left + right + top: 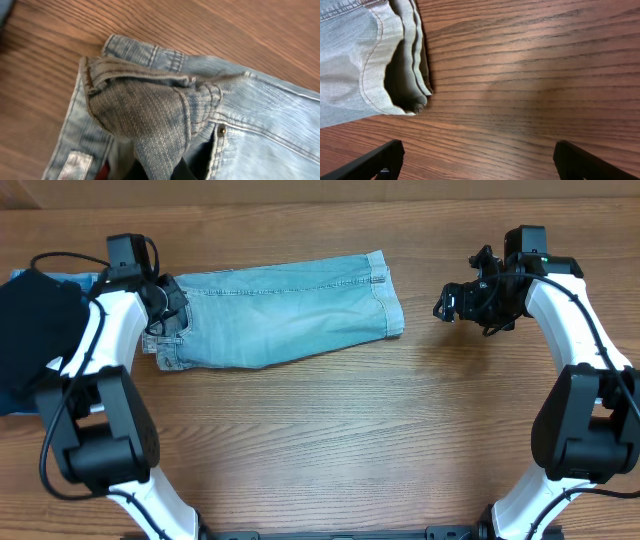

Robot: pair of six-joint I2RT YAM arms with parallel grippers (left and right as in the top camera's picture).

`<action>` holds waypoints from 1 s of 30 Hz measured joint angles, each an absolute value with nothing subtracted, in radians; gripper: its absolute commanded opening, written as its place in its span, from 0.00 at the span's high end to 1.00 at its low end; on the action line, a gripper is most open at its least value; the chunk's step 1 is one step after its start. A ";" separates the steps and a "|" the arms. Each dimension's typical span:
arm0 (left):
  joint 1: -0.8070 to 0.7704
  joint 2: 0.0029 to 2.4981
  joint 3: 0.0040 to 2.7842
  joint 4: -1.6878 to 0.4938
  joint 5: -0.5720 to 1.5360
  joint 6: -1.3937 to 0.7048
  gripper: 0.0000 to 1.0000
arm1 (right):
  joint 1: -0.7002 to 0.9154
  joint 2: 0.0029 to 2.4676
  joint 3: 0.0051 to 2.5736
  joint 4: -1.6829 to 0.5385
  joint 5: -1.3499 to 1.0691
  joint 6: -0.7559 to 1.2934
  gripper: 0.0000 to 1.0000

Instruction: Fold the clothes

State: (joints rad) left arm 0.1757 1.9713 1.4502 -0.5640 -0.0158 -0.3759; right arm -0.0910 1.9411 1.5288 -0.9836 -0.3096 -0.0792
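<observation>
While the overhead view is showing the shorts [285, 315] lying on the table [330, 440], the left wrist view is revealing the left gripper [165, 312] clamping bunched waistband [140, 80] denim; the right gripper [477, 160] is hovering, spread wide, beside the cuff [412, 65].

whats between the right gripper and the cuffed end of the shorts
Only bare wooden table: the open right gripper hangs apart from the cuff of the shorts. The overhead view shows the gap, and the right wrist view agrees.

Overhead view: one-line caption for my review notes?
Left gripper shut on the waist end of pale denim shorts; right gripper open, apart from them.
</observation>
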 measured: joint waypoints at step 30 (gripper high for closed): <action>-0.009 1.810 1.525 -0.732 -0.023 -0.303 0.55 | 0.154 2.068 1.528 -0.609 -0.365 -0.273 0.30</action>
State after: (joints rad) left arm -0.0086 1.8095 1.5249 -0.7319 -0.0231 -0.3031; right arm 0.1539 2.0682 1.5284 -0.6086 -0.3649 -0.2726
